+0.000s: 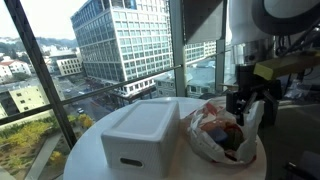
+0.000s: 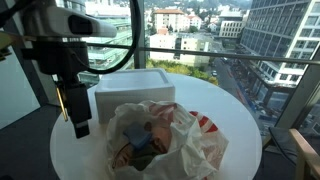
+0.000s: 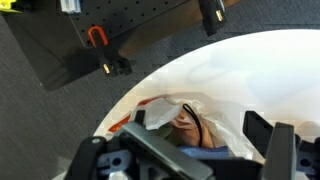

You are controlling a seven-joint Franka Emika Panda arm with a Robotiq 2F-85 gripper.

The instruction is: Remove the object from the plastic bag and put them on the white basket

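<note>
A white plastic bag with red print (image 1: 212, 133) lies open on the round white table (image 1: 85, 150), also seen in an exterior view (image 2: 170, 135) and in the wrist view (image 3: 165, 110). Inside it are a blue item (image 2: 141, 148), a brownish item (image 3: 188, 122) and a black cord (image 3: 198, 120). The white basket (image 1: 143, 135) stands beside the bag, and it also shows in an exterior view (image 2: 134, 93). My gripper (image 1: 241, 103) hangs open and empty just above the bag's edge, as both an exterior view (image 2: 77, 122) and the wrist view (image 3: 205, 155) show.
Tall glass windows (image 1: 110, 45) with a city view stand close behind the table. A black perforated base with red and yellow clips (image 3: 95, 40) stands raised above the grey floor beside the table. A chair edge (image 2: 300, 150) is at one side.
</note>
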